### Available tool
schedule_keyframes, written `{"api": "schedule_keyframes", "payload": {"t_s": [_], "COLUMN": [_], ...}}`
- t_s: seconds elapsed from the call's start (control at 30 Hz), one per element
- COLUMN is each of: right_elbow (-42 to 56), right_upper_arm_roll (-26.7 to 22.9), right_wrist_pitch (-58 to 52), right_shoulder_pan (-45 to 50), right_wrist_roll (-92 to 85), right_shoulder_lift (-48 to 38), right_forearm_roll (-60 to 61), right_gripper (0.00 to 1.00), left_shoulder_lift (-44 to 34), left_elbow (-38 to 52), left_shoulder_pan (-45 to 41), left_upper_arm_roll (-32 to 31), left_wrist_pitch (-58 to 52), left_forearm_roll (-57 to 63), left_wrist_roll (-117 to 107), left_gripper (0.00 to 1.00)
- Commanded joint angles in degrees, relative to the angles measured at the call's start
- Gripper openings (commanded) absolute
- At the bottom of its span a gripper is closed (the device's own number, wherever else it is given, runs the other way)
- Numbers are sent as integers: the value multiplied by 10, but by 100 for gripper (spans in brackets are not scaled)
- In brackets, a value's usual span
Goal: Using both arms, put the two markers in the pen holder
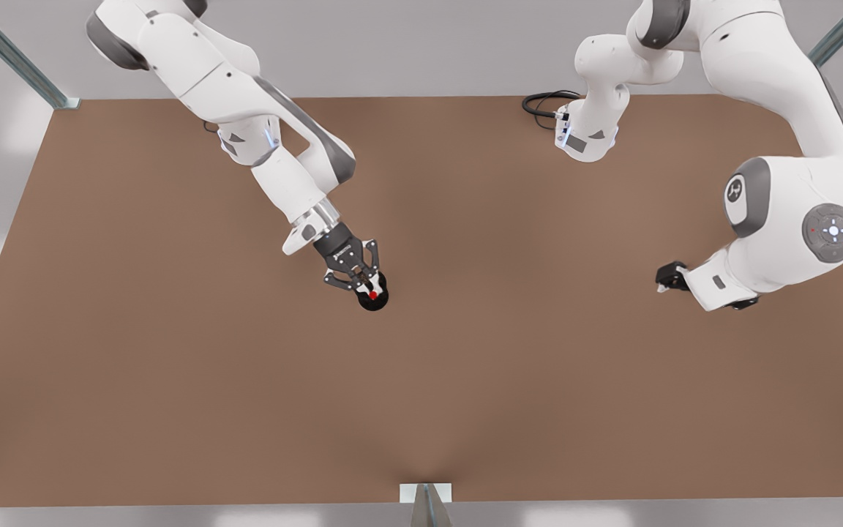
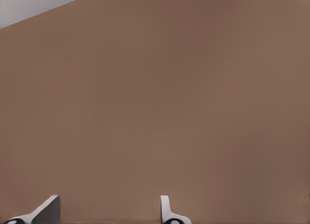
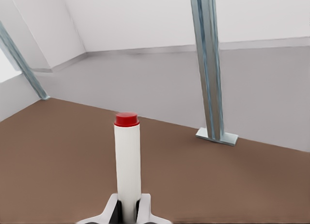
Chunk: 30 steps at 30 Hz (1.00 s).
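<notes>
Red caps the white marker (image 3: 127, 166) that the right gripper (image 3: 128, 208) clamps between its two pale fingers (image 3: 144, 207), the stick standing up straight out of the jaws with its red end away from the wrist. In the front view that same gripper (image 1: 367, 285), black and on the arm at the front view's left, hangs directly over the black pen holder (image 1: 375, 298); a red dot of the marker (image 1: 373, 294) shows against the holder's round dark top, near the middle of the brown table (image 1: 173, 380). Whether the marker's end is already inside the rim cannot be told from here.

The left gripper (image 2: 104, 216) looks down on bare brown tabletop (image 2: 160, 103); its two fingers (image 2: 167, 212) stand well apart with nothing between them. In the front view it (image 1: 670, 277) sits low at the front view's right, half hidden by its own white arm (image 1: 787, 212), well apart from the holder.

A black cable (image 1: 547, 105) loops at the far edge of the table. Metal frame posts (image 3: 209, 64) rise at the table's edges against the pale grey wall (image 3: 145, 21).
</notes>
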Motion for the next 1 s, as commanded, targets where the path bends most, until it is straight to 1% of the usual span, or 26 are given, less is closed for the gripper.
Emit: {"api": "schedule_keyframes", "payload": {"t_s": [0.0,0.07,0.1,0.13,0.17,0.2,0.27,0.3,0.37,0.53,0.8,0.83,0.87,0.9,0.97], "right_elbow": [-10,-12,-10,-7,-7,-7,-9,-11,-16,-54,-65,-80,-91,-103,-104], "right_upper_arm_roll": [-5,-10,-26,-85,-131,-138,-139,-139,-139,-139,-139,-139,-139,-138,-137], "right_wrist_pitch": [21,22,21,22,22,22,22,22,22,22,22,22,22,21,21], "right_shoulder_pan": [4,6,20,84,130,138,139,138,134,123,127,127,126,129,122], "right_wrist_roll": [68,64,64,65,65,65,65,65,65,65,65,65,65,64,61], "right_shoulder_lift": [0,2,4,6,7,14,21,23,22,11,23,34,35,29,11], "right_forearm_roll": [9,7,7,7,9,10,11,11,10,9,10,12,24,51,52], "right_gripper": [25,25,25,26,26,27,28,27,27,28,29,51,95,100,100], "left_shoulder_lift": [5,11,11,13,13,15,18,19,21,22,27,27,27,27,27], "left_elbow": [0,0,0,0,0,-1,0,-1,0,-1,-2,-2,-2,-2,-2], "left_shoulder_pan": [0,0,0,0,0,2,2,2,2,0,0,0,0,0,0], "left_upper_arm_roll": [0,0,0,0,0,0,0,0,0,0,0,0,0,0,0], "left_wrist_pitch": [1,6,6,6,13,13,13,13,13,13,18,18,18,18,21], "left_forearm_roll": [-2,-3,-3,-3,-3,-3,-3,-3,-2,-4,-5,-5,-5,-5,-5], "left_wrist_roll": [-224,-224,-224,-224,-223,-221,-222,-222,-222,-223,-224,-224,-224,-224,-224], "left_gripper": [100,100,100,100,100,100,100,100,100,100,100,100,100,100,100]}}
